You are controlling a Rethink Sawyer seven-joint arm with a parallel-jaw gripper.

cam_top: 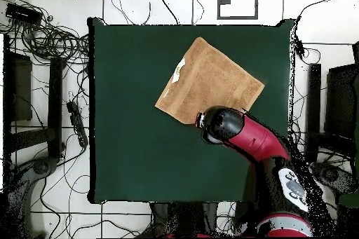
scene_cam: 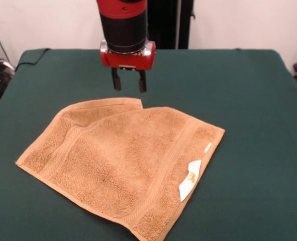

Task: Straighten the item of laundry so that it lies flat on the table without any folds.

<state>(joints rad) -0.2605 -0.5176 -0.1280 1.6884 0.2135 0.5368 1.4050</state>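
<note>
While the overhead view hides it, the hand (scene_cam: 129,81) hangs wide open above the towel's (scene_cam: 123,163) folded far corner.

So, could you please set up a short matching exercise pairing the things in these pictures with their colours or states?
Things:
1. orange-tan terry towel
2. dark green cloth-covered table
3. small white label
4. red and black arm's gripper

States:
A. open, above the towel's far edge
B. at the towel's edge
C. one part folded over
D. beneath everything

Pairs: 1-C, 2-D, 3-B, 4-A
</note>
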